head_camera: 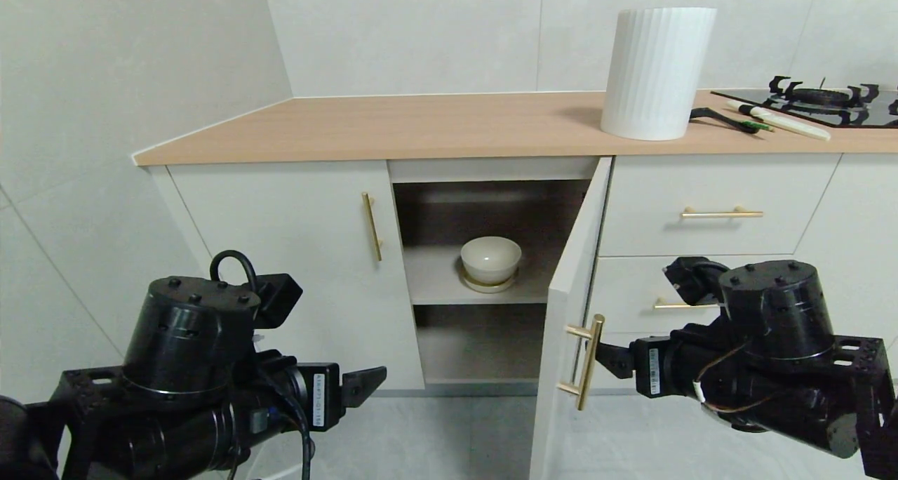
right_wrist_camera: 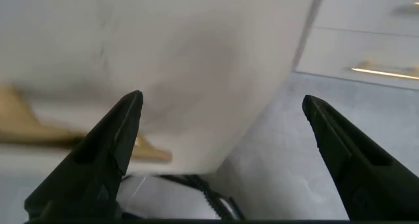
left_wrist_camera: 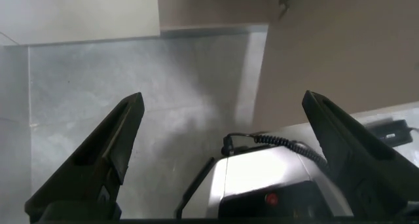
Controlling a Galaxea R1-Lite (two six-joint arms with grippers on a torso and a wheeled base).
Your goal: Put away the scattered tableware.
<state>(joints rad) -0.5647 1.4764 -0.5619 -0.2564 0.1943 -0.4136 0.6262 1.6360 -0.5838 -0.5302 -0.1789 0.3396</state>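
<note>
R gripper (head_camera: 609, 359) fingers spread, nothing btwn them, tips just beside the gold handle (head_camera: 586, 361) of the open door (head_camera: 570, 276); can't tell if touching. L gripper (head_camera: 366, 382) also spread, empty, low over the floor, left of the cabinet opening. Bowl (head_camera: 490, 257) sits upright, mouth up, on a plate (head_camera: 487, 284) on the upper shelf (head_camera: 435, 278) inside; it's round, no long axis. Utensils (head_camera: 779, 123) lie flat on the counter (head_camera: 421, 125) right of a white canister (head_camera: 656, 73), long axes left-right.
</note>
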